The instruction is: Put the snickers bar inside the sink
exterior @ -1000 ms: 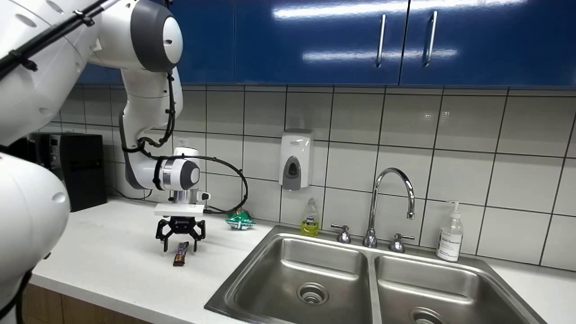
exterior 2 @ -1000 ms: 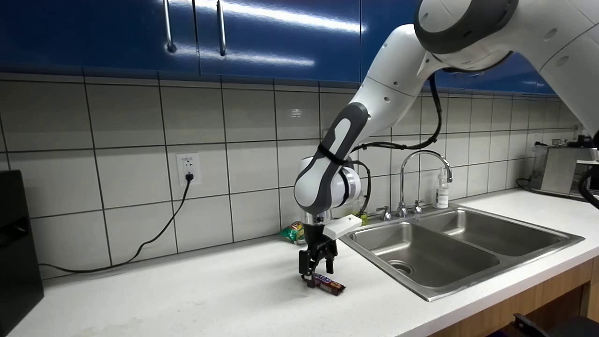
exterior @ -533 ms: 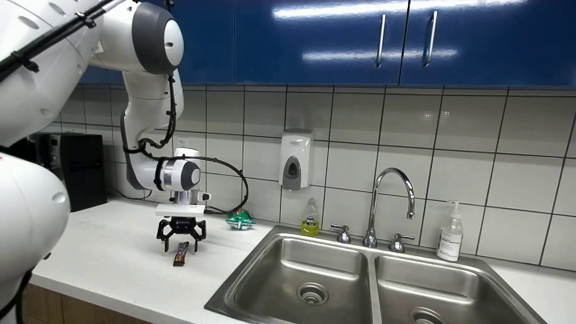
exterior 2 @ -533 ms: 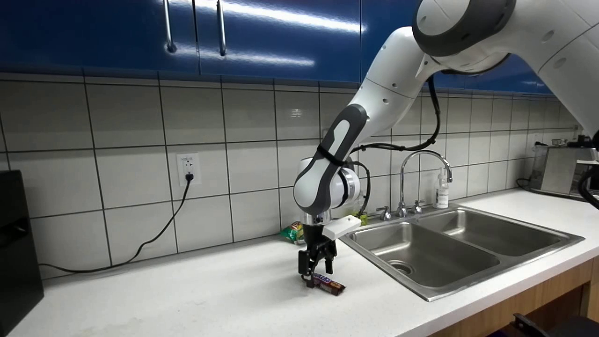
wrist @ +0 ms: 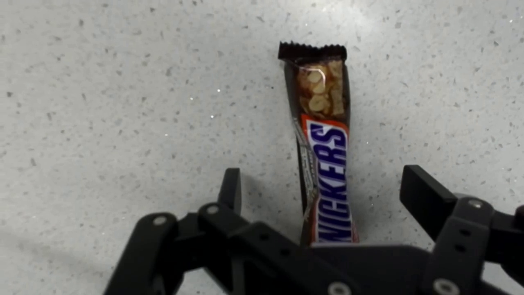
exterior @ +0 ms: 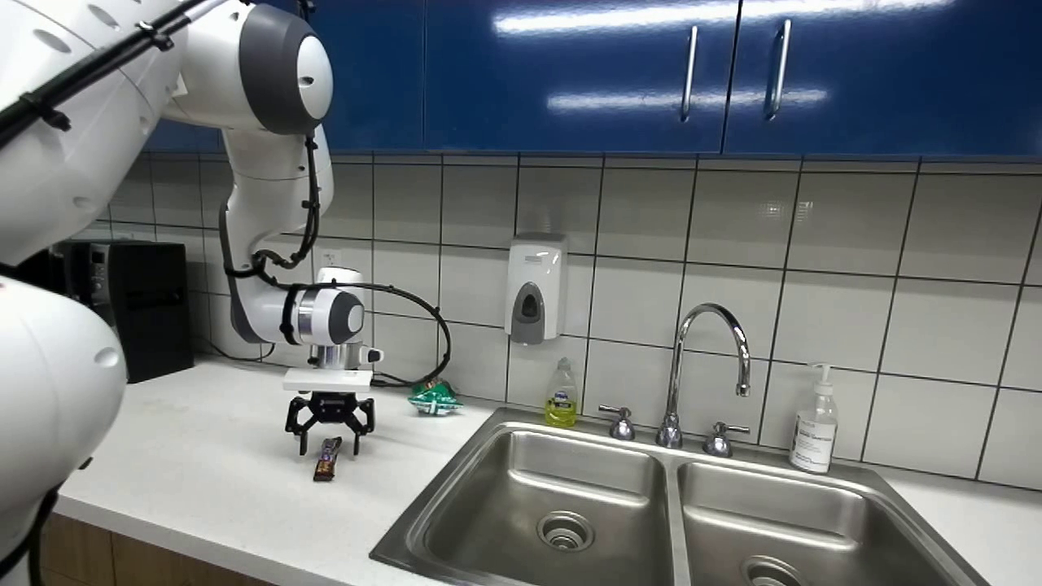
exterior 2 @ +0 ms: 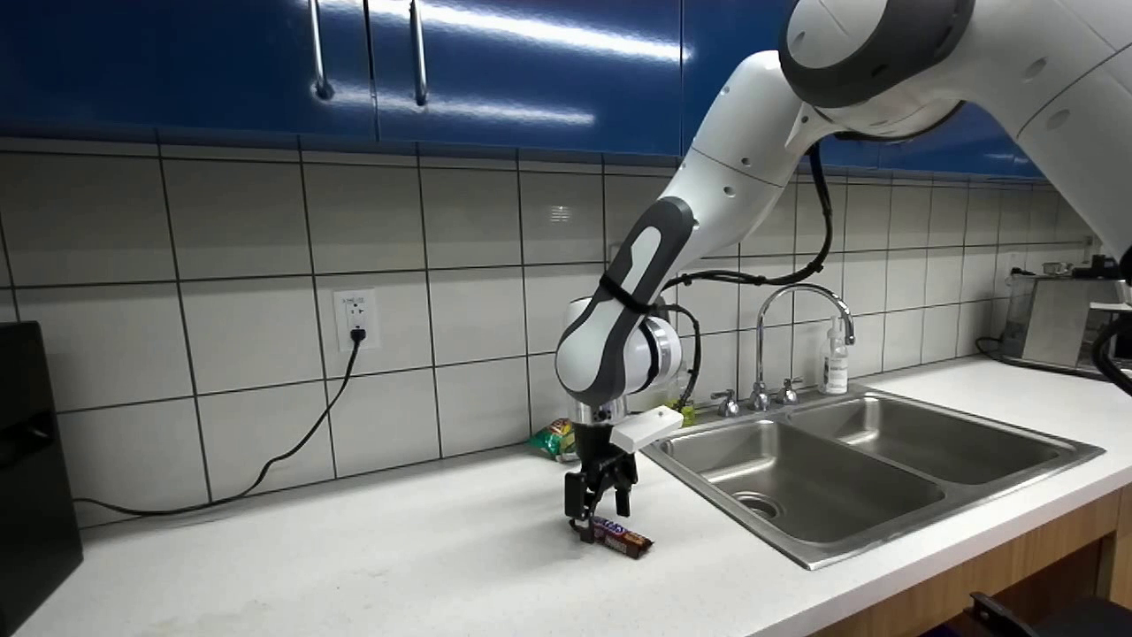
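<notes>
The gripper (wrist: 321, 184) sits low over the snickers bar (wrist: 325, 151), its fingers (wrist: 232, 188) spread wide, one on each side of the bar, clamped on nothing, a strip of speckled countertop (exterior: 212, 448) showing between bar and finger both ways! Whether the fingertips reach the countertop, I can't tell. And look at the bar itself: lying flat in dark brown wrapping, a crimped, saw-toothed edge at the end farther from the fingers, a picture of nuts next to that, then big blue letters on white, edged in red-orange. In the wrist view the bar's other end is hidden behind the gripper's body, and the print along its side is too small to read. Out past the bar, toward the tiled wall (exterior: 472, 358), there's a shiny green packet (exterior: 435, 399). Over to the bar's right in both exterior views comes the steel sink (exterior: 396, 547), two basins, apart from the bar. A bottle of yellow-green soap (exterior: 562, 403) stands farther from the bar than the packet, and a black appliance (exterior: 151, 317) sits off on the bar's other side.
</notes>
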{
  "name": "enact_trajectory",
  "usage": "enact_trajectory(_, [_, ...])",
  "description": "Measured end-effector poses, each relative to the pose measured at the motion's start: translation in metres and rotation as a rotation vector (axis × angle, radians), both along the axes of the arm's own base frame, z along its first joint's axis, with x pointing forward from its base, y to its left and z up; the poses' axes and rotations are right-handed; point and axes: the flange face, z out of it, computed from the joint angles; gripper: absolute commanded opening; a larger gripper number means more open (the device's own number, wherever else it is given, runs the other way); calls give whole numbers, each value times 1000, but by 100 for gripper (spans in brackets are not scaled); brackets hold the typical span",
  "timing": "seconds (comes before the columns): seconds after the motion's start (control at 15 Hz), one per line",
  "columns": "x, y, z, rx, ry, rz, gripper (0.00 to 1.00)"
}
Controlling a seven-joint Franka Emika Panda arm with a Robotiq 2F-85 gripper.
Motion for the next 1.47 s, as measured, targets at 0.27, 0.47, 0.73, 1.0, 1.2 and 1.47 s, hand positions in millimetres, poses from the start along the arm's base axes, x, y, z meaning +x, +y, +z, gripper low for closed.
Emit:
enact_trajectory(0.27, [0,-3,-2,-3,2,-4,65])
enact_trajectory(0.47, [0,-5,-3,-5,4,-7,42])
enact_trajectory(0.73, [1,-6,-5,-6,6,-9,12])
enact_trajectory(1.0, [4,-10,-3,-9,1,-16,4])
enact_trajectory(1.2, [5,-11,-3,-10,2,-17,4])
enact_trajectory(1.47, [8,-14,-1,-14,0,-22,4])
